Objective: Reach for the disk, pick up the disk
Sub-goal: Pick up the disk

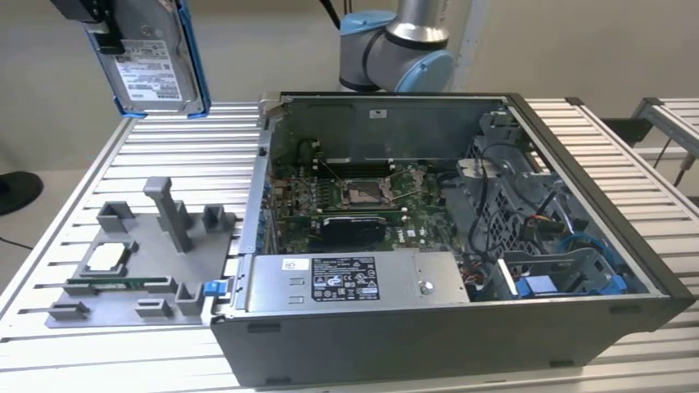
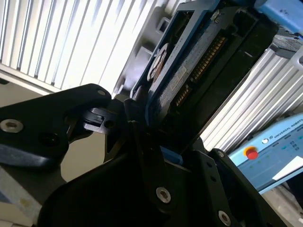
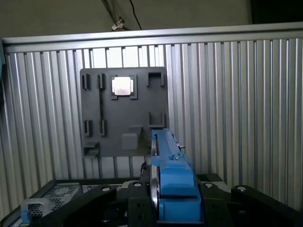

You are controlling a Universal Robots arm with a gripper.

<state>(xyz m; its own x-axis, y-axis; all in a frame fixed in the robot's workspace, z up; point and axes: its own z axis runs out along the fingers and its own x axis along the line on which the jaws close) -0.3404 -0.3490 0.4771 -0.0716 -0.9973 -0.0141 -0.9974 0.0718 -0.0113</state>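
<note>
The disk [image 1: 153,57] is a silver hard drive with a white label and a blue frame along its edges. It hangs upright high above the slatted table's far corner, at the exterior view's left. My gripper [image 1: 107,34] is shut on its upper end. In the first wrist view the disk [image 3: 171,170] shows edge-on, blue, rising from between the black fingers [image 3: 137,208], well above the grey fixture plate [image 3: 142,101]. In the second wrist view the disk's [image 2: 189,66] connector side runs out from my gripper [image 2: 142,125].
The grey fixture plate [image 1: 131,270] lies on the table under the disk and carries a small silver chip [image 1: 110,256]. An open computer case [image 1: 437,221] with a grey power supply box [image 1: 349,282] takes up the exterior view's right. The arm's base [image 1: 399,49] stands behind it.
</note>
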